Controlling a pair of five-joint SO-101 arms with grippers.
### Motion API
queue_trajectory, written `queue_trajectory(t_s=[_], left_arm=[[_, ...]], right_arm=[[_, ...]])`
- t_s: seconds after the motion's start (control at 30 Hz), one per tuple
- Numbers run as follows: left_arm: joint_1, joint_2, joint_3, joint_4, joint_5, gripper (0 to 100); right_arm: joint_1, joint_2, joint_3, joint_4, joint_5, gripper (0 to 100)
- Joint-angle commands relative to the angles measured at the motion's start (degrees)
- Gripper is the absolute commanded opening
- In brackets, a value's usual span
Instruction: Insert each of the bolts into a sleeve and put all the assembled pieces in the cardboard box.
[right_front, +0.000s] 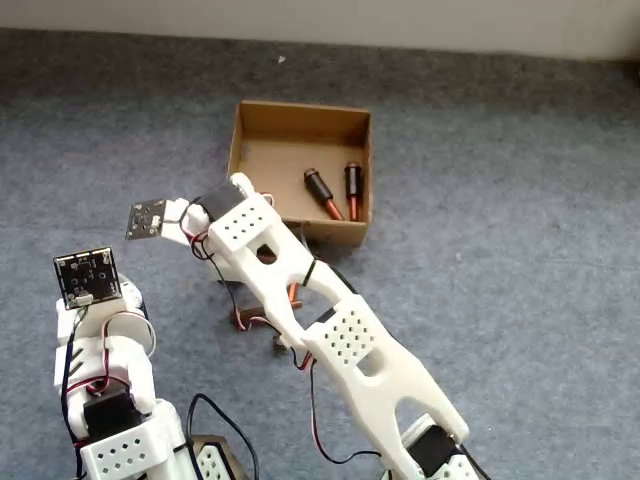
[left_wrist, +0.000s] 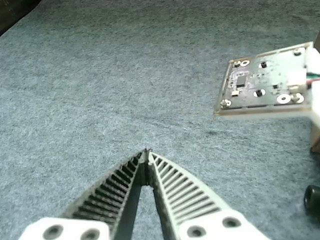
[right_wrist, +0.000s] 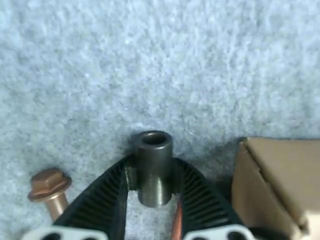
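A: Location of sleeve (right_wrist: 152, 145)?
B: Pinched between the fingers of right end effector (right_wrist: 152, 172), open bore end poking out past the fingertips. Over the worktop (right_wrist: 150, 60); contact with it not discernible.
A: Nearest neighbours?
B: Bolt (right_wrist: 50, 189) lying loose on the worktop just beside one finger, not gripped. Corner of box (right_wrist: 280, 170) near on the other side. Copper glint behind the sleeve, too hidden to identify.
A: Contents of box?
B: Two assembled pieces (right_front: 322, 192), side by side near the right wall, dark ends toward the far wall, copper ends toward the arms.
A: Left end effector (left_wrist: 146, 159)?
B: Pressed together, gripping nothing, low over bare worktop, well apart from the box. Right arm's camera board (left_wrist: 265, 82) ahead of it.
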Motion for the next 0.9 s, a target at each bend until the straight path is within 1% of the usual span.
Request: queue_trajectory(t_s=[0.0,0.1,0.23,0.4,0.53,0.63,0.87], left_arm=[[0.84,-0.48,-1.54,-1.14,0.35,1],[0.84,-0.48,-1.54,-1.14,0.35,1],[0.84,-0.48,-1.54,-1.14,0.35,1],[0.84,-0.48,-1.54,-1.14,0.44,1],[0.84,-0.48,-1.54,-1.14,0.44,1],[0.84,-0.48,-1.45,-1.14,0.44,1],[0.84,-0.48,-1.45,-1.14,0.44,1]], right_arm=[[0.57,-2.07,-3.12,2.59,-0.44,0.4],[0.57,-4.00,-8.66,7.78,-4.13,0.5],[1.27,-6.02,-15.16,8.40,-9.85,0.5],[2.95,-7.60,-15.34,8.40,-15.12,0.5],[3.91,-11.12,-14.46,8.57,-17.76,0.5],[4.09,-16.92,-8.31,8.57,-18.64,0.5],[4.70,-35.21,13.67,8.48,-21.36,0.5]])
